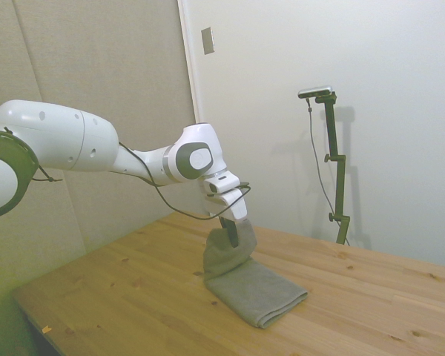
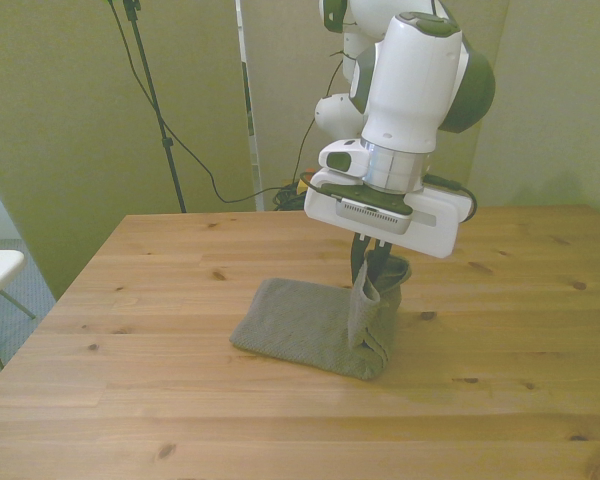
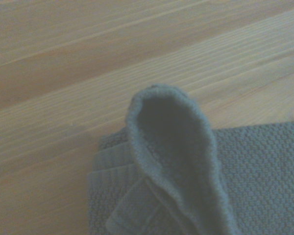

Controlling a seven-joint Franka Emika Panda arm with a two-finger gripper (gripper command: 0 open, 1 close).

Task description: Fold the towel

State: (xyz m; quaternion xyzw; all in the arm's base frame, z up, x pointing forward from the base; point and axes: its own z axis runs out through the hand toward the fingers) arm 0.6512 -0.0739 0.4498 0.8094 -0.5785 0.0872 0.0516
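A grey-taupe towel is seen lying on the wooden table, roughly in the middle of the tabletop. Most of it is spread flat in thick layers, while one end is lifted off the surface and held upright. In the front view the flat part extends toward the front view's left and the raised end stands at the front view's right, just under the arm's wrist.

The gripper is positioned directly above that raised end, and its dark fingers are closed narrowly on the cloth, which is pinched between them. In the front view the gripper is partly hidden behind the white wrist housing, and a fold of towel is draped down from it.

From the wrist view the lifted edge is shown as a rounded loop of towel, out of focus, with a woven texture visible on the flat layers beneath and bare table boards beside it.

No brand, label or readable writing can be made out on the towel, the arm or the table.
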